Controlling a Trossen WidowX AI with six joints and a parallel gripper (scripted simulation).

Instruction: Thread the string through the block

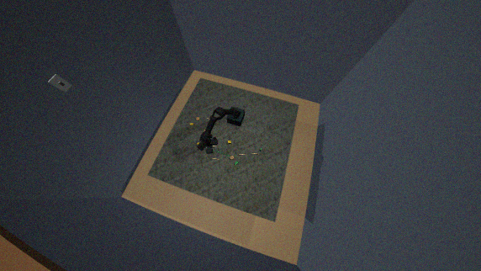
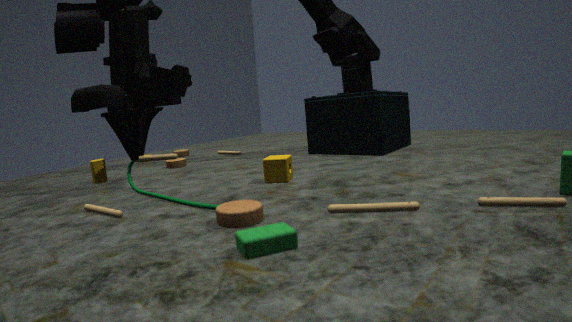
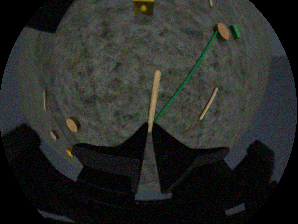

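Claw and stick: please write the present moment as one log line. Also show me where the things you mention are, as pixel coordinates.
claw [image 2: 136, 158] [image 3: 149, 125]: shut on string-end stick [image 2: 159, 157] [image 3: 155, 97] | string [image 2: 165, 198] [image 3: 187, 80]: slack, outside block | yellow holed block [image 2: 276, 169] [image 3: 144, 7]: on table

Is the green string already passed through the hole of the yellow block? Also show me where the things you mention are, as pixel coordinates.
No, the string [image 2: 165, 198] [image 3: 187, 80] runs from the button [image 2: 239, 213] [image 3: 223, 31] to the pincer [image 2: 135, 158] [image 3: 149, 125], away from the block [image 2: 277, 169] [image 3: 143, 8].

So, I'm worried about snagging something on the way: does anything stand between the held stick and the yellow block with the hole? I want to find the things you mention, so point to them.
Nothing visible does. In the wrist view, bare mat separates the free tip of the stick [image 2: 159, 157] [image 3: 155, 95] from the block [image 1: 229, 142] [image 2: 276, 169] [image 3: 143, 7]; the green string [image 2: 160, 198] [image 3: 189, 77] runs off to one side.
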